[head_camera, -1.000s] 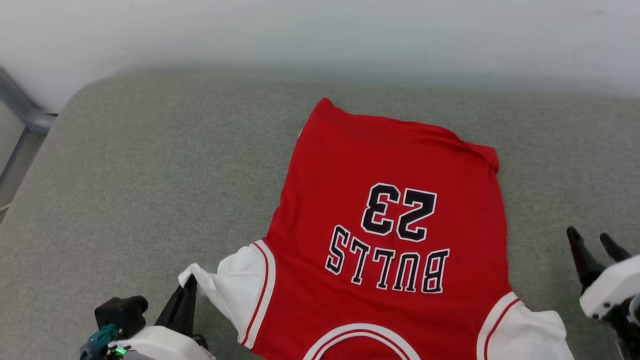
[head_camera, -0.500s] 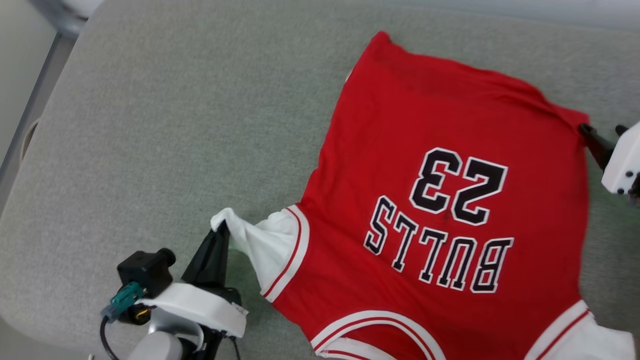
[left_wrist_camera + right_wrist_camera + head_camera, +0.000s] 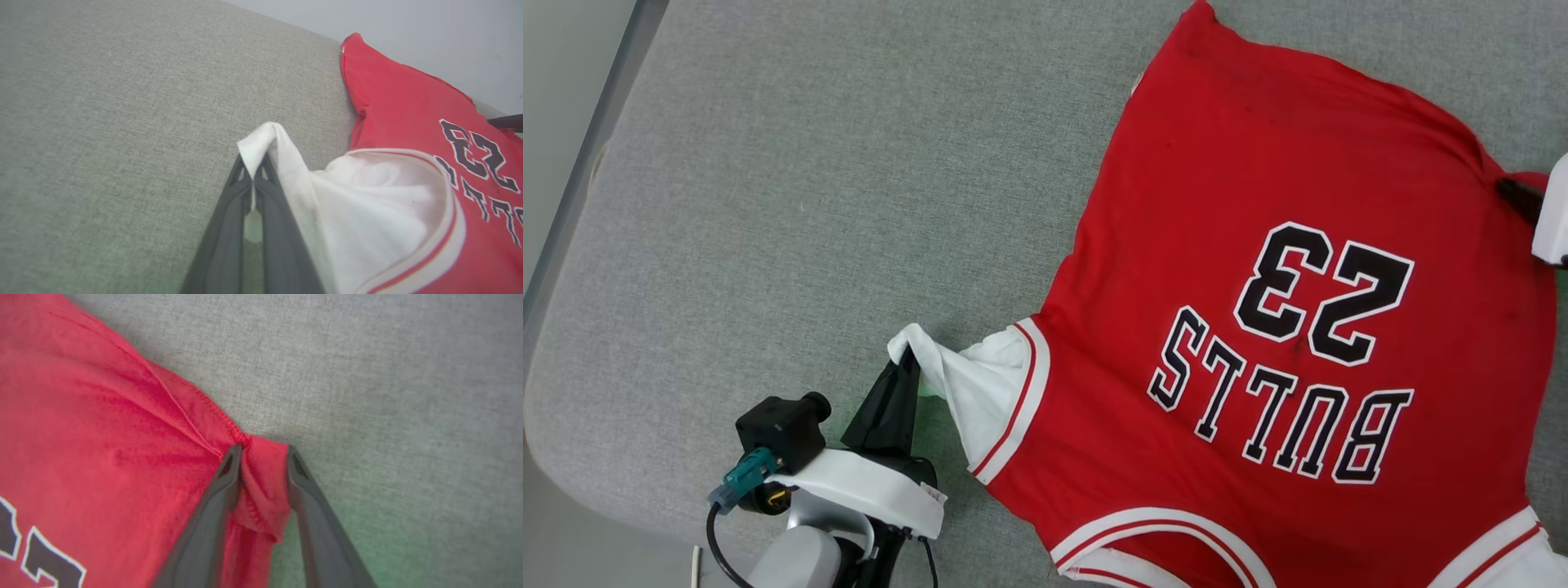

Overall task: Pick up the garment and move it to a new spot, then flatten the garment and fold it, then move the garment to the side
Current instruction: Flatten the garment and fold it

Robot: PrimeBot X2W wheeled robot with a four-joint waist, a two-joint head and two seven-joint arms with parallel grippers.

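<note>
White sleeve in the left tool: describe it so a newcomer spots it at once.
On the grey cushion lies a red jersey, BULLS 23 upside down in the head view. At its lower left, a short white sleeve is pinched into a peak by the shut left tool; the other white sleeve, lower right, lies free.

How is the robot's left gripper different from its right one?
The left gripper has its fingers pressed together on the tip of the white sleeve. On the right gripper the fingers stand apart, with the red corner bunched between them. The left gripper is at the collar end, the right gripper at the bottom-hem end. Both have dark fingers, and both touch the same shirt.
</note>
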